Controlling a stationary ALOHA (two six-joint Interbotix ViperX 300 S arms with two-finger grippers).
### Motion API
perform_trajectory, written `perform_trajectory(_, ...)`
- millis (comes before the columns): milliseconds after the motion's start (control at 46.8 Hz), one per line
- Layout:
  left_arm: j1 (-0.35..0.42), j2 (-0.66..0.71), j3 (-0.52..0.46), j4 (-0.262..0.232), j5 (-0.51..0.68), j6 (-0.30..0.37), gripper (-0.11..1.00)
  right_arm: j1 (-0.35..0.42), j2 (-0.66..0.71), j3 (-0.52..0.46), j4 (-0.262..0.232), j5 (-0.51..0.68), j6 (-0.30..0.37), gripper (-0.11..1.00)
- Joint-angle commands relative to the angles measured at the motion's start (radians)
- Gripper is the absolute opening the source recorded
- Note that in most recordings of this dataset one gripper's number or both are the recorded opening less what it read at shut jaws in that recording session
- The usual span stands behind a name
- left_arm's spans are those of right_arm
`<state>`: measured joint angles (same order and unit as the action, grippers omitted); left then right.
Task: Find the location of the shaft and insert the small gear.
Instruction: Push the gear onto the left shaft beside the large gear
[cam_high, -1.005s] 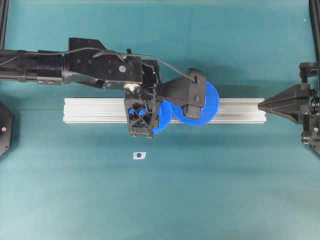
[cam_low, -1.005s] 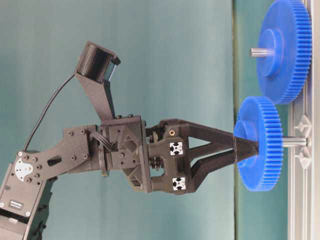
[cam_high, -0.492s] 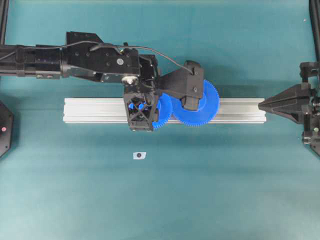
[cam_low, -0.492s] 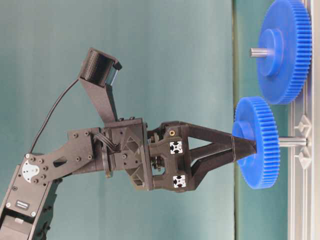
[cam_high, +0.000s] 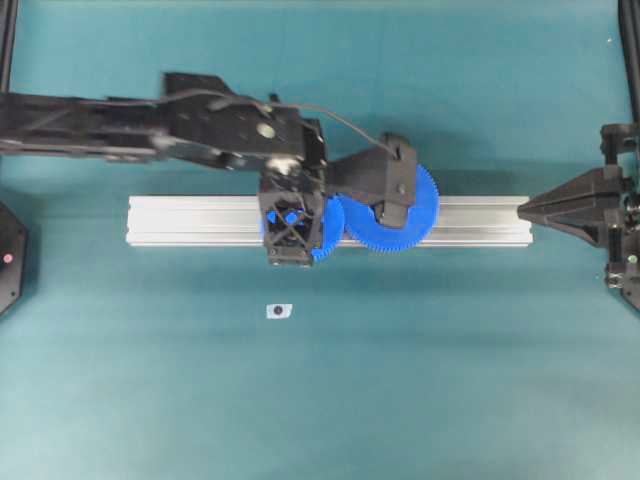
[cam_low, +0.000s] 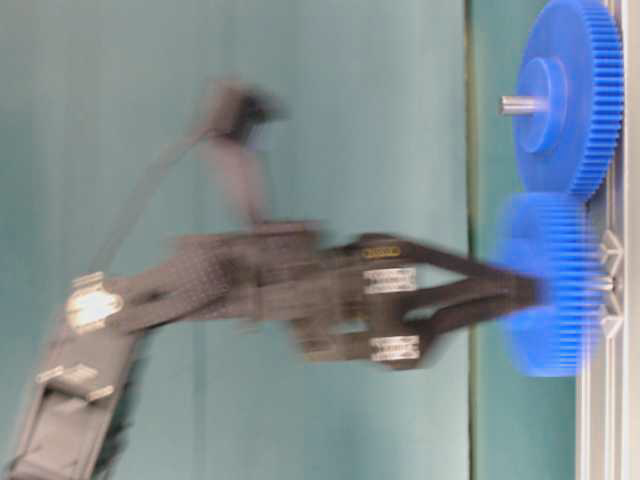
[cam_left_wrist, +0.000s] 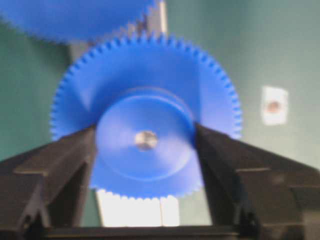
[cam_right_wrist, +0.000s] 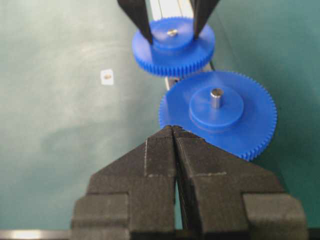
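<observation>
Long ribbed aluminium rail (cam_high: 180, 220) across the teal table (cam_high: 400, 380), serving as the base to seat against. Larger bright blue plastic toothed gear (cam_right_wrist: 220, 112) already on its own grey pin, teeth just beside those of the small gear. Small bright blue plastic gear with raised round hub (cam_left_wrist: 145, 135) pinched at the hub by the left gripper (cam_left_wrist: 145, 150), jaws partly apart around it. Thin silver-grey metal shaft (cam_left_wrist: 145, 140) showing in the centre hole, so threaded on; depth hard to judge through the blur, probably close to the rail. Best pushed straight along the shaft, kept square, teeth eased into mesh, released only once seated. Right gripper (cam_right_wrist: 173, 131) closed, empty, well apart.
</observation>
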<state>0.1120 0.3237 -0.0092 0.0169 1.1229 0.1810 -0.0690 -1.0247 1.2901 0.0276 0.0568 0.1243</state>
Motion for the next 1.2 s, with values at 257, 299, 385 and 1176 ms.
perform_trajectory(257,0.026,-0.040,-0.028,0.006,0.006,-0.003,0.66,-0.002,0.005,-0.014,0.000,-0.003,0.011,0.02)
perform_trajectory(299,0.026,-0.043,-0.031,0.006,0.006,-0.005,0.66,-0.002,0.005,-0.014,0.000,-0.003,0.011,0.02)
perform_trajectory(385,0.026,-0.043,-0.034,0.006,0.006,-0.011,0.66,-0.002,0.003,-0.012,0.000,-0.003,0.011,0.02)
perform_trajectory(1176,0.026,-0.041,-0.074,0.006,0.080,-0.018,0.84,-0.002,0.005,-0.011,0.000,-0.003,0.025,0.02)
